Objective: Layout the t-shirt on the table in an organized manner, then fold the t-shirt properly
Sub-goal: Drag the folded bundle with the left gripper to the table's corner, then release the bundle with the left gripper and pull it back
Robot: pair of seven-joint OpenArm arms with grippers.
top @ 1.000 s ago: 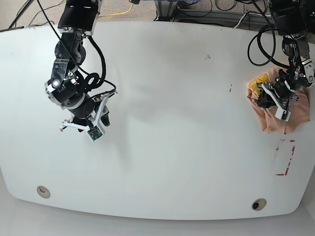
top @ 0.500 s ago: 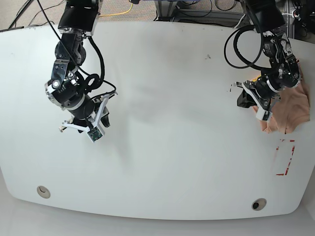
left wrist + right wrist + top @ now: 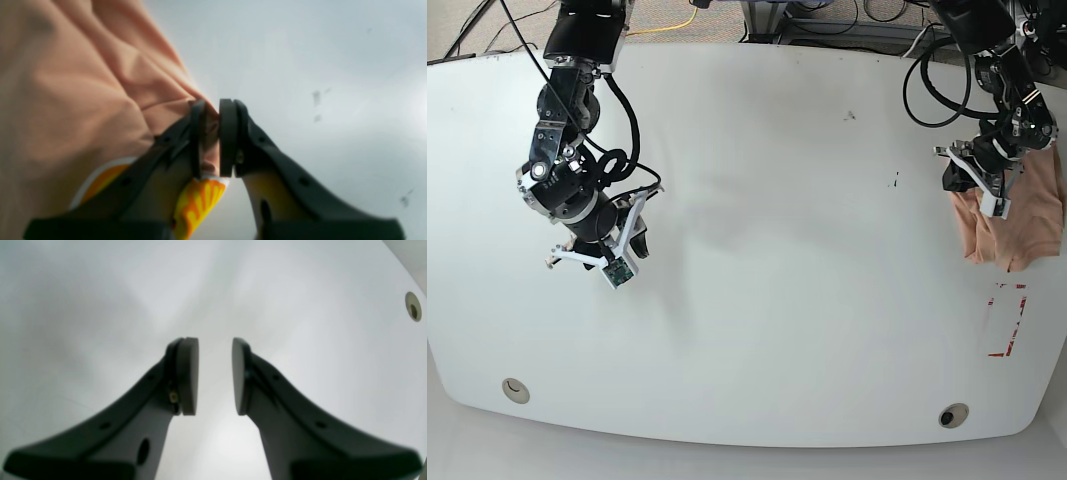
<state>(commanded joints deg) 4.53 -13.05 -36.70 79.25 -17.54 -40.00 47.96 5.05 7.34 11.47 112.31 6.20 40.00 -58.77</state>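
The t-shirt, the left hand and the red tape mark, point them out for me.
t-shirt [image 3: 1017, 225], base view, on the bunched cloth.
left hand [image 3: 211, 136], left wrist view, between its fingertips, where they pinch a fold.
red tape mark [image 3: 1007, 322], base view, on its outline.

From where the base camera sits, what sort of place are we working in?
Probably a robotics lab or test bench: a bare white table with a red-tape mark and grommet holes, loose cables on the floor behind, and only the t-shirt laid out.
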